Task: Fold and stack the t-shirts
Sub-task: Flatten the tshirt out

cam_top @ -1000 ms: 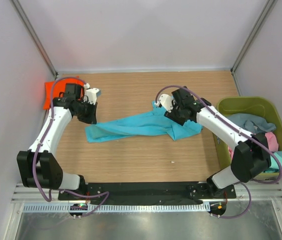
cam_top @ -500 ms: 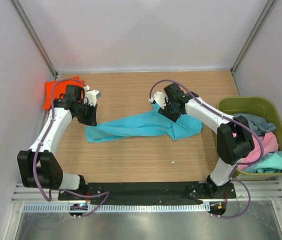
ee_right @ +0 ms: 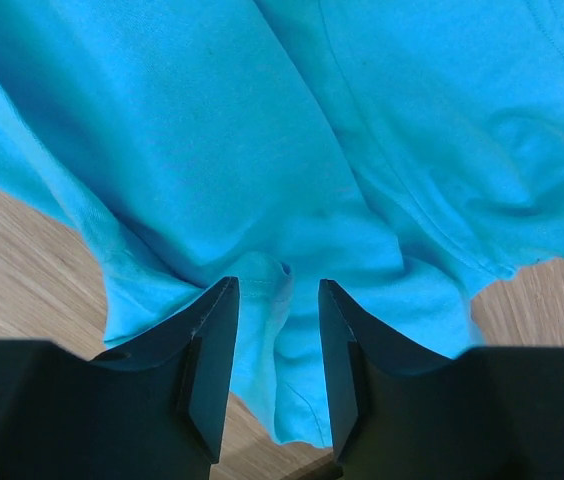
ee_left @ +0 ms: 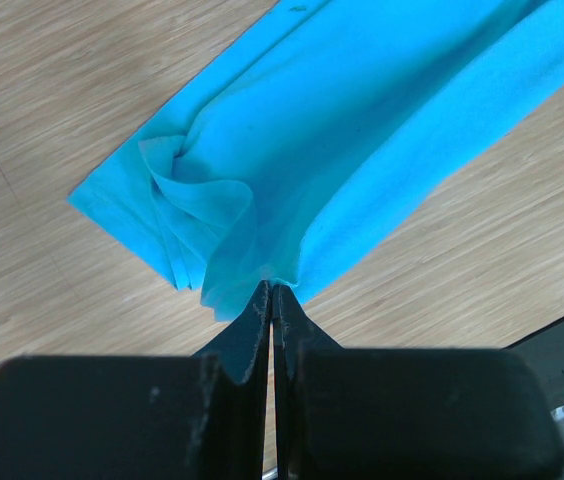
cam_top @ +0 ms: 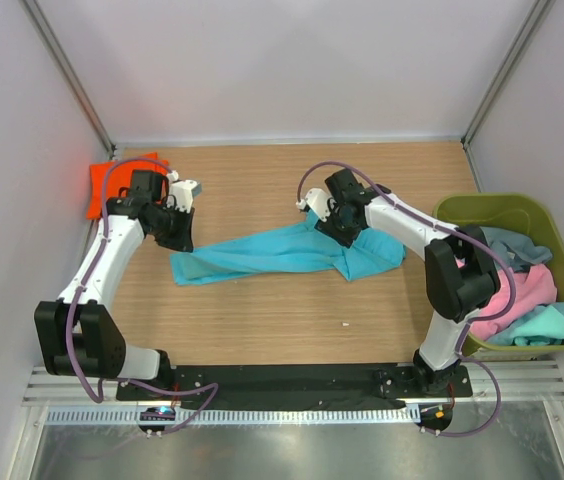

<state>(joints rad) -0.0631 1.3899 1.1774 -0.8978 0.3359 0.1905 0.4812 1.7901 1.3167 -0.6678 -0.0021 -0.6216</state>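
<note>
The blue shirt (cam_top: pixel 262 252) lies as a long rumpled band across the middle of the table (cam_top: pixel 262 325). Its left end is pinched in the closed left gripper (ee_left: pixel 270 297), and the right gripper (ee_right: pixel 272 290) is half open over a ridge of cloth at the other end. This thin, limp, matte knit may slip from so small a pinch, or the right gripper may catch several layers, so that it bunches.

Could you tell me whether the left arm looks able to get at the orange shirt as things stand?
Probably within reach, but not freely: the orange shirt lies close beside the left claw, nothing between, yet that claw is shut on an edge of the turquoise shirt.
</note>
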